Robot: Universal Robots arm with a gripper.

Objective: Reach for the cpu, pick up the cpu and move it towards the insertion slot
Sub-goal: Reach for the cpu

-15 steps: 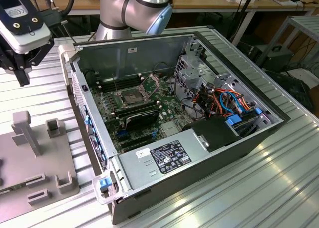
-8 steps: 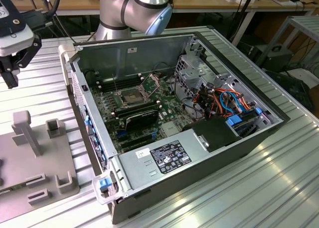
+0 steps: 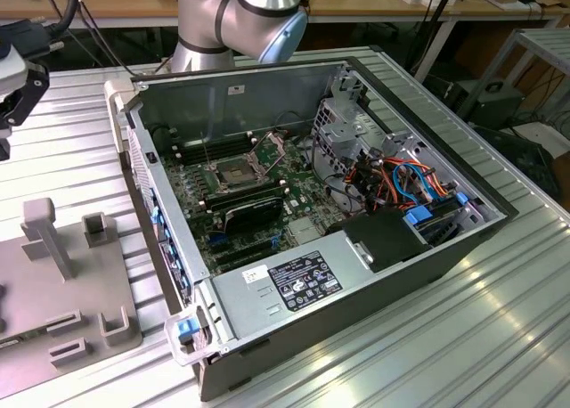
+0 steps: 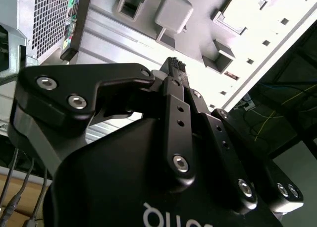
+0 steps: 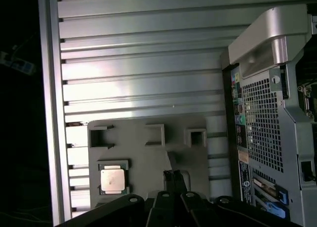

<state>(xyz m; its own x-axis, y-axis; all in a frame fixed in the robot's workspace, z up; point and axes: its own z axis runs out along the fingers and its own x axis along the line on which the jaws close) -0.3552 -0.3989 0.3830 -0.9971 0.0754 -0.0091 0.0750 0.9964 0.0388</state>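
Reach step, I'd say — the black gripper, fingers pressed together on nothing, hangs over the pale grey fixture plate near the small silvery-beige square cpu in its pocket, well apart from the silver-framed insertion slot — grasping calls for parted fingers.

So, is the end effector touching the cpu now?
Apart. In the first wrist view, bare grey tray lies between the end effector and the cpu.
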